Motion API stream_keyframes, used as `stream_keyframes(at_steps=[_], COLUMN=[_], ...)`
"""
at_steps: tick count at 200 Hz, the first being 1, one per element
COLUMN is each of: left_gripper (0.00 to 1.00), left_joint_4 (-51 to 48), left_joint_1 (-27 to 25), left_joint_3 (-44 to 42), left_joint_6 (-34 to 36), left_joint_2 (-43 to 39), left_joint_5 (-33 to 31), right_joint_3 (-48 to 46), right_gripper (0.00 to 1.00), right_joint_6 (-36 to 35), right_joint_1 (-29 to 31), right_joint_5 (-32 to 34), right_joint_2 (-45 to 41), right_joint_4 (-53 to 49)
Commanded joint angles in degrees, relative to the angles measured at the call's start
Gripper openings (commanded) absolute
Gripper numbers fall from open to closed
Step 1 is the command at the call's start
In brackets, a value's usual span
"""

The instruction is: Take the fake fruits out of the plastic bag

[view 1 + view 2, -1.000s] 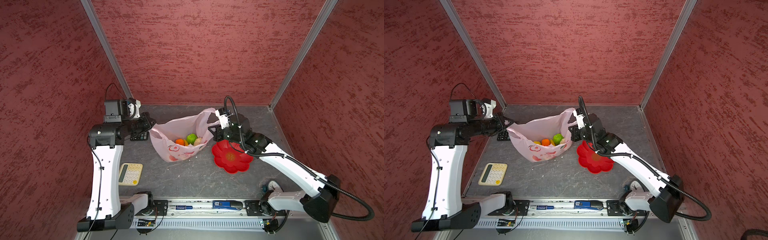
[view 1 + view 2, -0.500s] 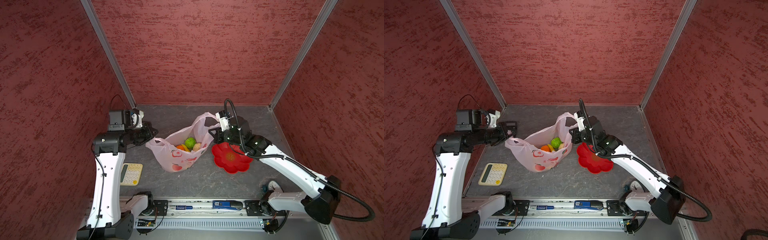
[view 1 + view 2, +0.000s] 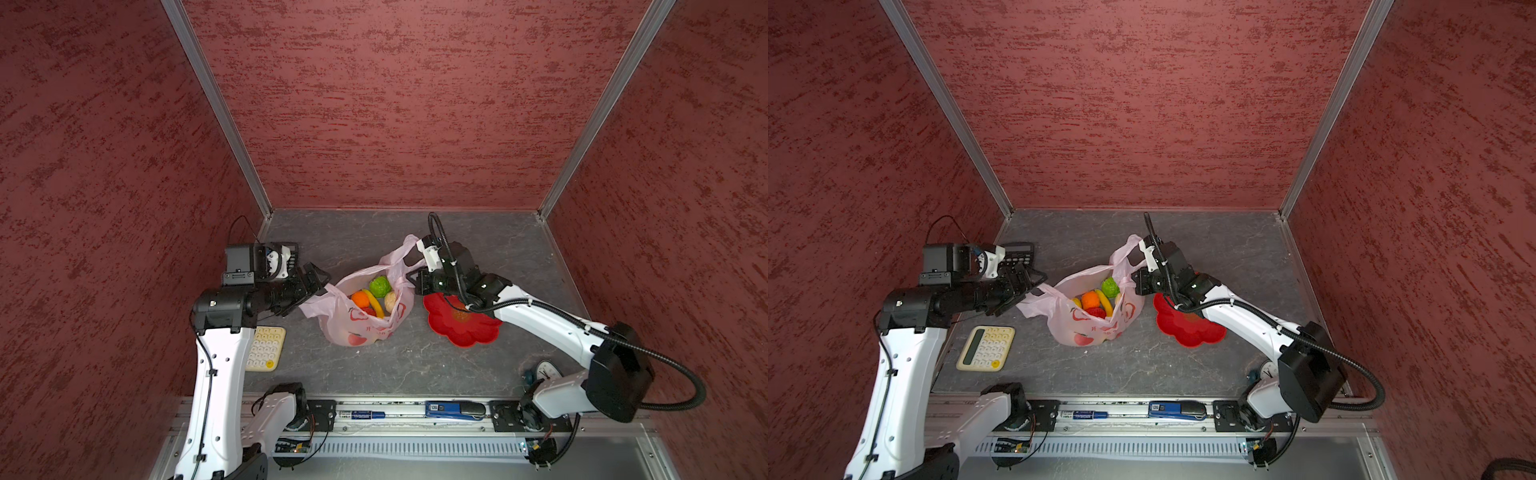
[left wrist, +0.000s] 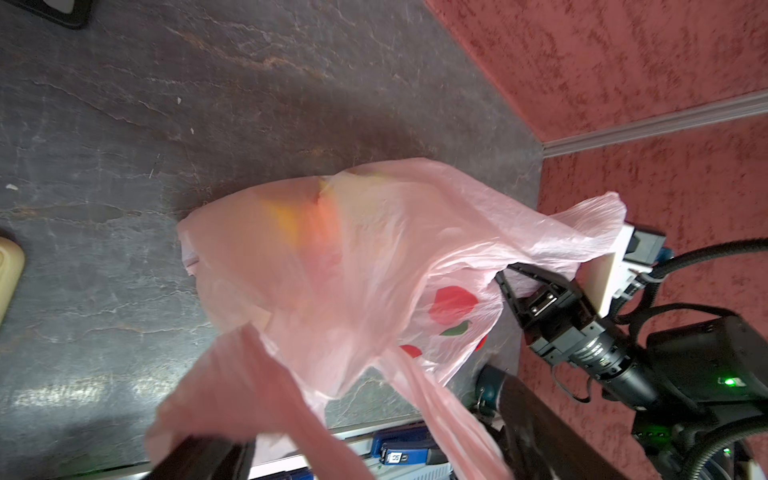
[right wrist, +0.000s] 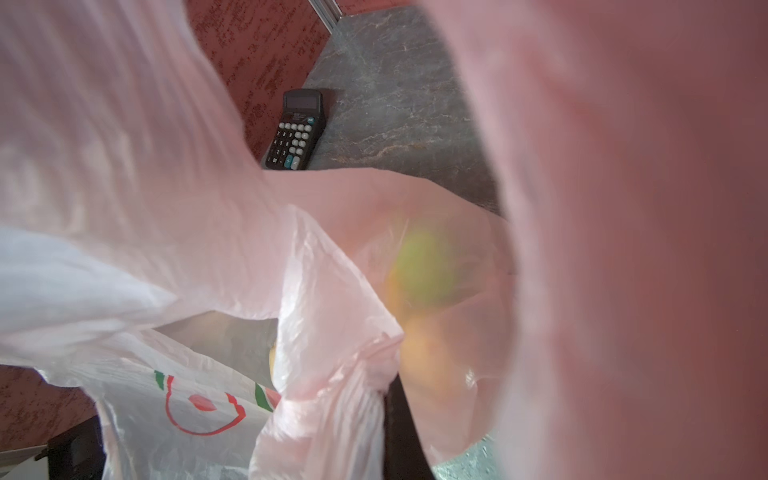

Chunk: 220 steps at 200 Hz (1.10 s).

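Plastic bag (image 3: pixel 361 328) of fake fruits (image 3: pixel 372 296): one handle clamped in right gripper (image 3: pixel 412 275), other loose inside wide-spread left gripper (image 3: pixel 322 280).

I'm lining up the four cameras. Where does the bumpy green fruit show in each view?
In a top view: green fruit in the open mouth of the pink bag, far side.
In a top view: same spot.
Left wrist: cannot make it out; only yellow and orange glow through the bag.
Right wrist: green blur behind the bag's film.
Shared landmark: the pink bag, in all four.
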Motion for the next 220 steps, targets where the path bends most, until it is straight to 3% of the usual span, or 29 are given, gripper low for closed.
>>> stream_keyframes(at_steps=[1, 59, 78, 88, 101, 129, 149, 176, 220], left_gripper=[0.96, 0.96, 0.9, 0.8, 0.67, 0.56, 0.48, 0.35, 0.27], left_joint_4=[0.5, 5.2, 10.8, 14.2, 17.8, 22.3, 24.7, 28.0, 29.9], left_joint_1=[0.4, 0.1, -1.2, -4.3, -11.2, -30.2, -38.5, -43.1, -44.1], left_joint_3=[3.7, 12.6, 12.3, 11.6, 10.4, 9.4, 9.1, 6.4, 2.8], left_joint_6=[-0.9, -2.0, -4.1, -5.6, -7.2, -7.5, -8.0, -8.8, -8.2], left_joint_2=[-1.3, -1.4, -0.7, 0.3, 1.8, 7.4, 11.0, 14.4, 16.6], left_joint_5=[2.0, 1.6, 3.7, 3.9, -0.3, -11.7, -16.8, -19.8, -25.8], right_joint_3=[0.5, 0.6, 0.9, 1.0, 0.8, 0.5, 0.4, 0.2, -0.2], right_gripper=[0.0, 0.0, 0.0, 0.0, 0.0, 0.0, 0.0, 0.0, 0.0], right_joint_6=[0.1, -0.1, -0.1, -0.1, -0.1, 0.3, 0.5, 0.7, 1.0], right_joint_1=[0.3, 0.3, 0.4, 0.3, 0.4, 0.4, 0.4, 0.4, 0.5], right_joint_5=[-1.4, -1.9, -2.0, -2.0, -1.6, -0.7, -0.8, -0.9, -1.2], right_joint_2=[-0.3, -1.3, -1.5, -1.8, -2.2, -2.9, -3.1, -3.5, -3.9], right_joint_4=[2.9, 3.1, 2.8, 2.5, 2.4, 2.0, 2.1, 2.3, 2.5])
